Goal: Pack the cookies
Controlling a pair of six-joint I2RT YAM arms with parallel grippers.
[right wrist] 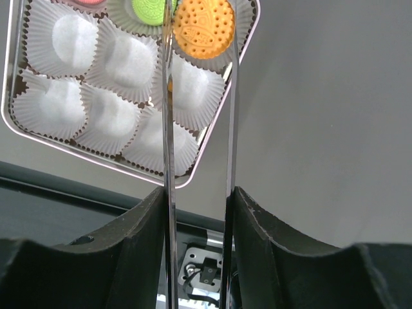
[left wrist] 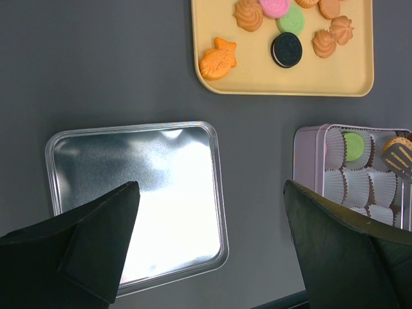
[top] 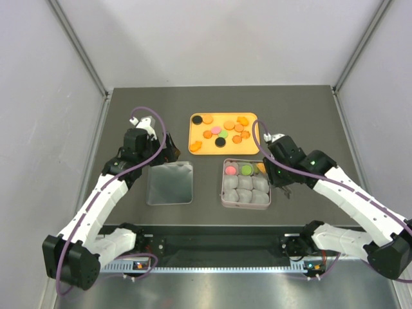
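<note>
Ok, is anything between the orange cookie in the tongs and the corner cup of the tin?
Nothing visible. The orange cookie sits at the tips of the tongs, right over the corner cup of the tin; the green cookie lies in the next cup, beside it. The left gripper hangs open above the lid, well aside.

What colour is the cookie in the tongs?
Cookie in the tongs: orange with dots; best in right wrist view.
</note>
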